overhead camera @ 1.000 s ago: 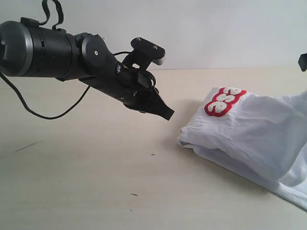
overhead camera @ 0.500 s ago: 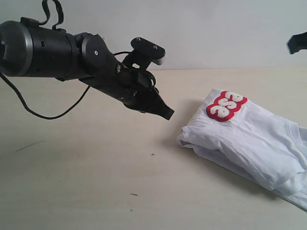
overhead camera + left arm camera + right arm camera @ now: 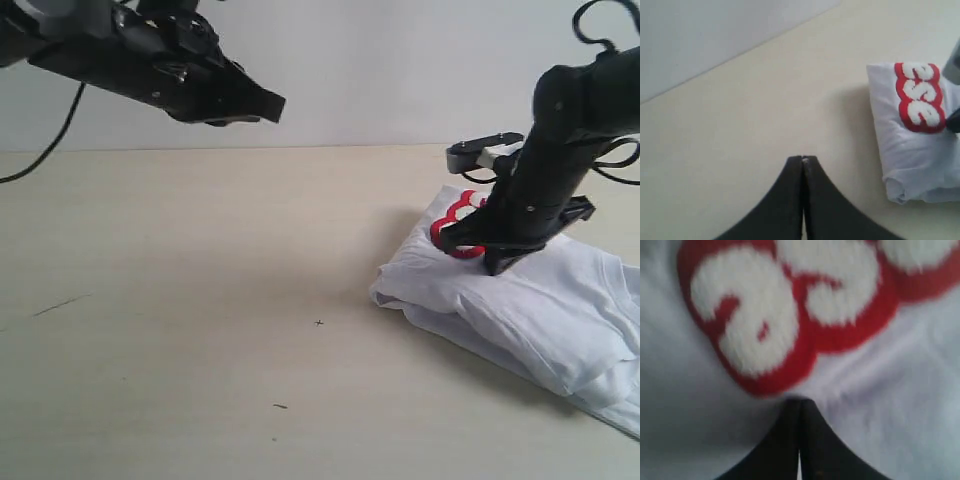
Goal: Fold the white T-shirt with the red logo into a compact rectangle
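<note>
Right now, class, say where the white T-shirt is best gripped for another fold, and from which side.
Probably the thick folded end of the white T-shirt, just past the red logo. Come in low from the table side on the exterior view's left: the layers bulge up there, giving an edge to pinch, and the shut right gripper presses down beside the logo.

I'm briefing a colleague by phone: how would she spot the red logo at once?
On the pale table, right of the exterior view, the white T-shirt lies folded in a bundle. The red logo sits on its top, beside the right pincer's shut tip: the only red patch, carrying fuzzy white bubble letters.
</note>
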`<state>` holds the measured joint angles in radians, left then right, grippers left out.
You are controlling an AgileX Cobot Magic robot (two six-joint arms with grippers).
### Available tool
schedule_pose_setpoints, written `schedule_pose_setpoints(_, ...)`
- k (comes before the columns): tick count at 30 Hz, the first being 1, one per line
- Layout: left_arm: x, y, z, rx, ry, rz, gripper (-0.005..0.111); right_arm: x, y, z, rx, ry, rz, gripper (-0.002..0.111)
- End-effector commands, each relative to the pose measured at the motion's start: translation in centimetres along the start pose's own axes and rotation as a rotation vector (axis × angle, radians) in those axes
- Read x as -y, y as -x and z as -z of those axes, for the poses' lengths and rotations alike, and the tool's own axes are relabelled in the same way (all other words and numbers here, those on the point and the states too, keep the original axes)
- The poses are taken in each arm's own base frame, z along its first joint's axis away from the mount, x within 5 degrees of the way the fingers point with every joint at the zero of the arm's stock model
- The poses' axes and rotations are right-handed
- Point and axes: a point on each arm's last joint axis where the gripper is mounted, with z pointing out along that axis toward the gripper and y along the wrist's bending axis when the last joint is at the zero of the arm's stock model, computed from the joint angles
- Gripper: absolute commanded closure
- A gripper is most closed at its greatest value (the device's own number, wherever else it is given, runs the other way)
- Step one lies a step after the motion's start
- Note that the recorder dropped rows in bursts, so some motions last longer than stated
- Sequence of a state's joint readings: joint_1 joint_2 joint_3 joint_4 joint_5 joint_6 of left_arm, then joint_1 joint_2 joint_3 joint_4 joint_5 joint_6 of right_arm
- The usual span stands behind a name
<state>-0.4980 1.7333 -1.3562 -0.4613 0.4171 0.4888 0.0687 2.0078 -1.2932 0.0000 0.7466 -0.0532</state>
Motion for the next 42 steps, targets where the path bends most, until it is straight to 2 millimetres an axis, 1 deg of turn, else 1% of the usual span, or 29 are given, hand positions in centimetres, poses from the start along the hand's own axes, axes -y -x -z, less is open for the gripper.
schedule_pose_setpoints(1, -1.0, 1.4, 3.6, 0.063, 0.029, 0.022, 0.107, -0.3, 3.3, -3.4, 0.185, -0.002, -0.085, 0.108)
schedule_pose_setpoints(2, -1.1, 1.7, 4.2, 0.088, 0.039, 0.022, 0.107, -0.6, 3.3, -4.5, 0.145, -0.001, -0.051, 0.108)
schedule_pose_setpoints(3, -1.3, 2.2, 4.8, 0.126, 0.056, 0.022, 0.107, -1.7, 3.2, -6.2, 0.061, 0.004, 0.034, 0.108)
schedule_pose_setpoints(4, -1.3, 2.3, 5.0, 0.140, 0.065, 0.015, 0.107, -2.4, 3.2, -6.6, 0.034, 0.011, 0.070, 0.108)
schedule_pose_setpoints(5, -1.3, 2.5, 5.3, 0.152, 0.070, 0.010, 0.107, -4.2, 3.5, -6.9, 0.005, 0.031, 0.133, 0.108)
schedule_pose_setpoints(7, -1.4, 2.5, 5.4, 0.149, 0.074, 0.006, 0.107, -6.3, 3.8, -6.6, 0.022, 0.088, 0.179, 0.108)
schedule_pose_setpoints(9, -1.5, 2.4, 5.5, 0.142, 0.073, 0.010, 0.107, -8.7, 4.0, -5.6, 0.040, 0.172, 0.231, 0.108)
schedule_pose_setpoints(10, -1.7, 2.4, 5.6, 0.136, 0.075, 0.014, 0.107, -11.3, 3.6, -4.8, 0.021, 0.255, 0.319, 0.108)
schedule_pose_setpoints(11, -1.9, 2.4, 5.8, 0.134, 0.077, 0.016, 0.107, -12.7, 3.3, -4.2, 0.007, 0.278, 0.385, 0.108)
schedule_pose_setpoints(12, -2.2, 2.3, 5.9, 0.126, 0.083, 0.020, 0.107, -13.5, 3.2, -3.6, 0.016, 0.269, 0.386, 0.108)
schedule_pose_setpoints(14, -2.6, 1.8, 6.0, 0.082, 0.074, 0.030, 0.107, -13.6, 3.7, -1.8, 0.069, 0.267, 0.351, 0.108)
schedule_pose_setpoints(15, -2.7, 1.5, 6.0, 0.057, 0.066, 0.034, 0.107, -13.3, 4.0, -0.2, 0.100, 0.267, 0.342, 0.108)
schedule_pose_setpoints(16, -2.7, 1.4, 6.0, 0.043, 0.062, 0.034, 0.107, -13.1, 4.1, 0.8, 0.110, 0.265, 0.335, 0.108)
schedule_pose_setpoints(17, -2.7, 1.3, 6.0, 0.031, 0.056, 0.033, 0.107, -12.7, 4.2, 2.1, 0.135, 0.264, 0.313, 0.108)
schedule_pose_setpoints(18, -2.6, 1.2, 6.0, 0.019, 0.052, 0.031, 0.107, -12.0, 4.4, 3.5, 0.164, 0.253, 0.287, 0.108)
schedule_pose_setpoints(19, -2.6, 1.2, 6.1, 0.012, 0.050, 0.025, 0.107, -11.2, 4.4, 5.3, 0.209, 0.234, 0.253, 0.108)
schedule_pose_setpoints(20, -2.5, 1.2, 6.3, 0.007, 0.047, 0.021, 0.107, -9.7, 4.3, 7.3, 0.257, 0.195, 0.219, 0.104)
schedule_pose_setpoints(22, -2.4, 1.2, 6.6, 0.003, 0.044, 0.018, 0.107, -7.3, 3.9, 8.8, 0.290, 0.145, 0.137, 0.095)
schedule_pose_setpoints(24, -2.3, 1.2, 6.8, 0.000, 0.041, 0.017, 0.107, -4.6, 3.3, 9.5, 0.291, 0.109, 0.039, 0.081)
schedule_pose_setpoints(26, -2.2, 1.2, 7.1, -0.005, 0.035, 0.015, 0.107, -1.8, 2.3, 9.1, 0.258, 0.092, -0.048, 0.064)
schedule_pose_setpoints(27, -2.1, 1.2, 7.3, -0.007, 0.033, 0.014, 0.107, -0.8, 1.7, 8.5, 0.230, 0.084, -0.073, 0.058)
schedule_pose_setpoints(28, -2.1, 1.2, 7.4, -0.007, 0.029, 0.015, 0.107, 0.2, 1.1, 7.9, 0.205, 0.077, -0.097, 0.054)
schedule_pose_setpoints(30, -2.0, 1.2, 7.5, -0.008, 0.023, 0.021, 0.107, 1.8, 0.5, 6.7, 0.191, 0.083, -0.163, 0.051)
schedule_pose_setpoints(33, -1.9, 1.1, 7.5, -0.021, 0.015, 0.022, 0.107, 2.6, 0.2, 5.1, 0.165, 0.162, -0.185, 0.051)
schedule_pose_setpoints(35, -1.9, 1.1, 7.5, -0.024, 0.014, 0.022, 0.107, 2.5, 0.3, 4.4, 0.155, 0.209, -0.184, 0.051)
schedule_pose_setpoints(36, -1.9, 1.1, 7.5, -0.024, 0.014, 0.022, 0.107, 2.4, 0.4, 3.6, 0.146, 0.221, -0.174, 0.051)
schedule_pose_setpoints(39, -1.9, 1.1, 7.5, -0.024, 0.014, 0.022, 0.107, 2.7, 0.4, 1.2, 0.111, 0.200, -0.164, 0.051)
schedule_pose_setpoints(42, -1.9, 1.1, 7.5, -0.024, 0.015, 0.021, 0.107, 3.0, 0.6, -0.5, 0.119, 0.172, -0.162, 0.051)
